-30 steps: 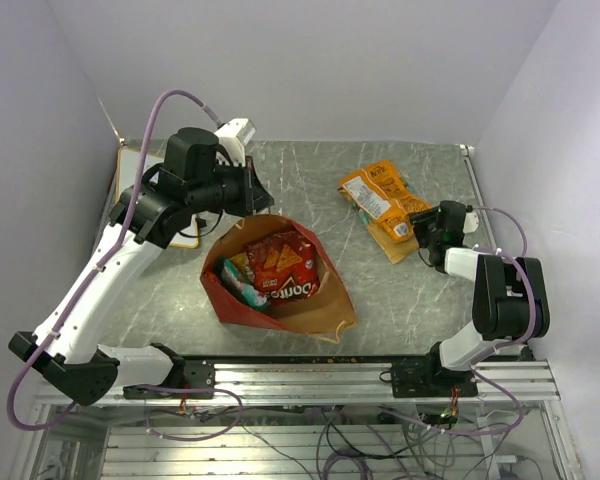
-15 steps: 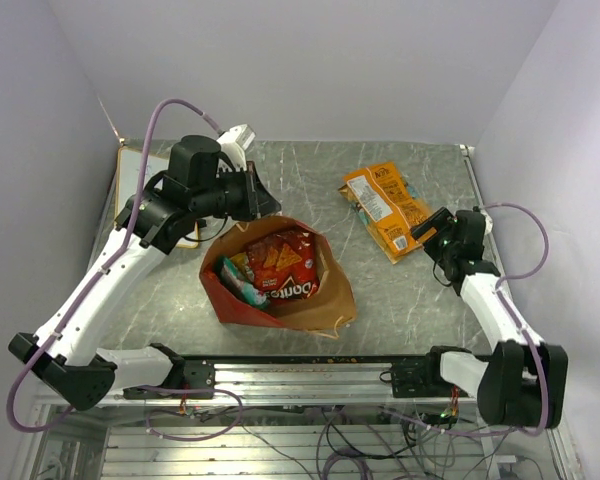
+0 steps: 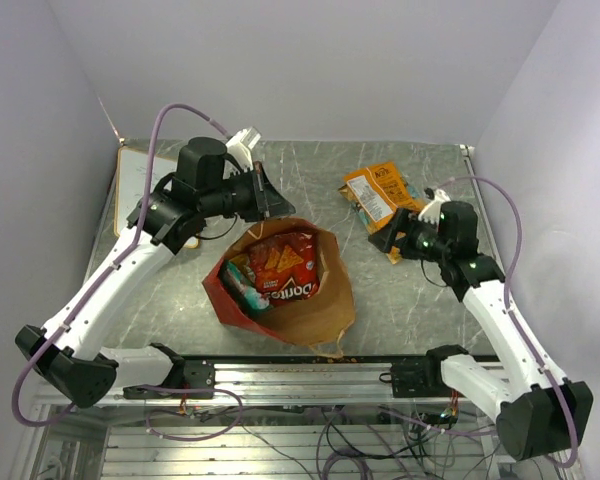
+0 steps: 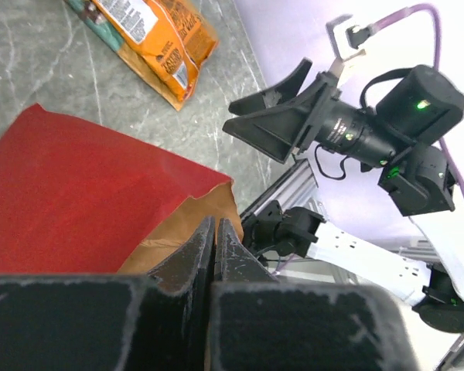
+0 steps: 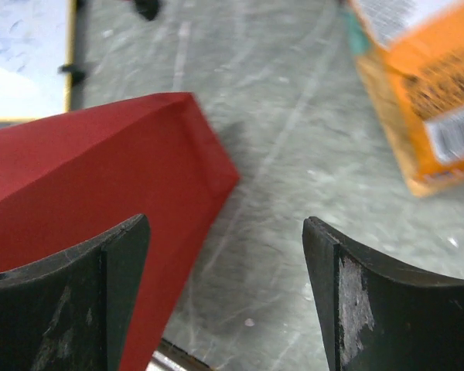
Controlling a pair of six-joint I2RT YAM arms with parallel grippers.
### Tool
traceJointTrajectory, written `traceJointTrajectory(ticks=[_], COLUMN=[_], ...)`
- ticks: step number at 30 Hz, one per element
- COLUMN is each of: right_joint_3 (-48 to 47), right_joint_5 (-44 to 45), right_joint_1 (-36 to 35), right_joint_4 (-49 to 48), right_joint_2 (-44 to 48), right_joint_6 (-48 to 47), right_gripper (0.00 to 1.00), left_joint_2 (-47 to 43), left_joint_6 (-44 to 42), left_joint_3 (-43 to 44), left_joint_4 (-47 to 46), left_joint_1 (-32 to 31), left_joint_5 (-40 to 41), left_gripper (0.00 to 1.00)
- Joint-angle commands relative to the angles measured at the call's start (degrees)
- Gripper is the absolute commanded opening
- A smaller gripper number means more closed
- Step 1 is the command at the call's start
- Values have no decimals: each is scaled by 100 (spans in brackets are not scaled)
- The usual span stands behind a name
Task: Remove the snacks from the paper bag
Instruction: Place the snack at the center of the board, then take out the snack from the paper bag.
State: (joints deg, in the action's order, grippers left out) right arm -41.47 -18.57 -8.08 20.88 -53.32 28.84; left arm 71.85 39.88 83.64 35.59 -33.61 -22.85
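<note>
Seen from above the marbled grey table (image 3: 410,310), a white board (image 3: 140,175) lies at the 10 o'clock corner, partly hidden by the left arm. That arm reaches in over it. The left gripper (image 3: 271,203) has its jaws pressed together on the rim of the paper bag (image 3: 325,300), at the bag's 12 o'clock edge. The left wrist camera shows the brown kraft lip running in between the two black fingers, with the red outer wall beside it. The bag sits just toward 6 o'clock from the table's centre, mouth up and gaping. Inside, a red Doritos bag (image 3: 283,265) fills the middle, and a teal and white packet (image 3: 242,282) is wedged against the wall on the bag's 9 o'clock side. At the bag's 3 o'clock, the right gripper (image 3: 385,238) hangs above the table with its jaws spread wide, the table top and some of the bag's red wall showing between them. It points toward the bag, whose red flank fills the left of its wrist view. Just beyond it, at the table's 2 o'clock, the orange packets (image 3: 380,195) lie flat and overlapping outside the bag.
</note>
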Motion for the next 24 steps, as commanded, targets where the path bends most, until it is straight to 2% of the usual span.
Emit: traceJointTrajectory(ticks=[1, 6, 11, 15, 20, 24], right_joint_3=[-912, -2058, -2315, -2376, -2644, -2837], right_joint_5=[-358, -25, -397, -770, -1677, -1943], right_joint_1=[-729, -1662, -2296, -2474, -2629, -2771], right_joint_4=[246, 599, 353, 355, 859, 1138], right_joint_2=[-329, -687, -560, -474, -580, -605], right_joint_6=[-832, -1225, -1797, -3016, -4980, -5954], right_gripper=[79, 79, 79, 79, 75, 73], left_joint_2=[-261, -236, -376, -546, -422, -556], left_joint_6=[726, 841, 848, 872, 549, 606], left_joint_3=[-428, -424, -577, -704, -441, -674], left_joint_4=[-943, -875, -1154, -1316, -971, -1382], left_joint_1=[-36, -48, -48, -42, -42, -46], left_joint_5=[-327, -239, -241, -239, -320, -327], left_gripper=[7, 7, 7, 7, 7, 7])
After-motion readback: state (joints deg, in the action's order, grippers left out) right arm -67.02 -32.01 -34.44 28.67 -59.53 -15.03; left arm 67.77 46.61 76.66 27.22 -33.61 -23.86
